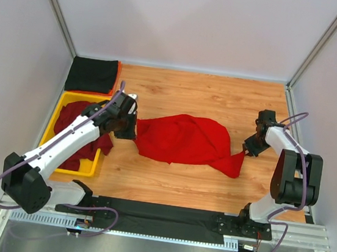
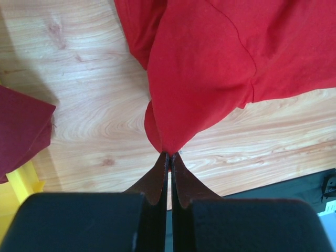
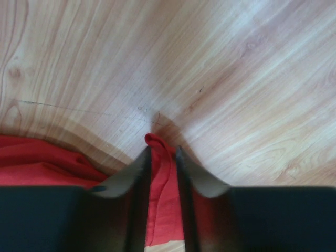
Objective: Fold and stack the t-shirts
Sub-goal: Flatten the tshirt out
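— Nearest us is the black mat [image 1: 164, 214], running along the near edge of the table [image 1: 221, 95]. What's on the far left?

— A black t-shirt [image 1: 93, 75], folded, in the far left corner. Just nearer than that, the yellow tray [image 1: 91, 167] holds the maroon t-shirts [image 1: 74, 113] in a heap, with some of the cloth spilling over its right rim.

— And the left gripper [image 2: 168, 155]?

— It's right beside that spill. Its fingers are pressed together on a point of the red t-shirt [image 1: 182, 139], at the shirt's left end. Only a small tip of cloth sits between them.

— The shirt itself?

— Mid-table, loosely folded over rather than spread flat. I can't make out a neck or sleeve clearly.

— The right gripper [image 3: 163, 151]?

— It's at the shirt's right end, low over the table. Its fingers are nearly closed, with a narrow fold of red cloth caught between them and poking past the tips.

— So what could go wrong?

— Slipping comes first, I'd judge. Both holds are thin, so pulling the arms apart to spread the shirt could drag a corner free. If the pinched points aren't matching corners, the shirt would stretch out twisted and fold crooked. The left arm [image 1: 72, 136] also works close to the overhanging maroon cloth, and a sweep to the left could snag it and haul it out of the tray.
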### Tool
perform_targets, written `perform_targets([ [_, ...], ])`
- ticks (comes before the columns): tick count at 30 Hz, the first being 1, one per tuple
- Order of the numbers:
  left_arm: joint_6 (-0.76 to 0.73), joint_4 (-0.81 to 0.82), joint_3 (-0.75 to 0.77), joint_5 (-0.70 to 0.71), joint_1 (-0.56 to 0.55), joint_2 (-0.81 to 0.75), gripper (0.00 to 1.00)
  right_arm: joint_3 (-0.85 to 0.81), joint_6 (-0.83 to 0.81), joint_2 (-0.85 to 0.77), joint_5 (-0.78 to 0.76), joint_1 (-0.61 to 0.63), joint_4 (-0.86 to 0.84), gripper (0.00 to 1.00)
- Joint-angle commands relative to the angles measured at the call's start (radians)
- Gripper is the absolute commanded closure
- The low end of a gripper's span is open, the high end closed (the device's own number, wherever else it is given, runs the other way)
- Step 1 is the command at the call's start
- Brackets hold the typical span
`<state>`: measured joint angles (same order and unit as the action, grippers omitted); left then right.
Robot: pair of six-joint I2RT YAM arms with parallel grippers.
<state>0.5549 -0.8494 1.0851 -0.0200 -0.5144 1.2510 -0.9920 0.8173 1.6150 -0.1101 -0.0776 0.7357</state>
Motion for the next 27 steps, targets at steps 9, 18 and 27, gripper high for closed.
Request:
perform_targets([
  [9, -0.052, -0.219, 0.514, 0.182, 0.065, 0.126, 1.0, -0.35, -0.205, -0.084, -0.017, -0.071, 0.046, 1.0],
  [18, -0.049, -0.33, 0.704, 0.183, 0.122, 0.093, 1.0, -0.432, -0.46, -0.395, -0.125, -0.071, 0.126, 1.0],
  [27, -0.036, -0.18, 0.191, 0.057, 0.122, -0.102, 1.0, 0.035, -0.334, -0.538, -0.086, -0.071, 0.05, 1.0],
])
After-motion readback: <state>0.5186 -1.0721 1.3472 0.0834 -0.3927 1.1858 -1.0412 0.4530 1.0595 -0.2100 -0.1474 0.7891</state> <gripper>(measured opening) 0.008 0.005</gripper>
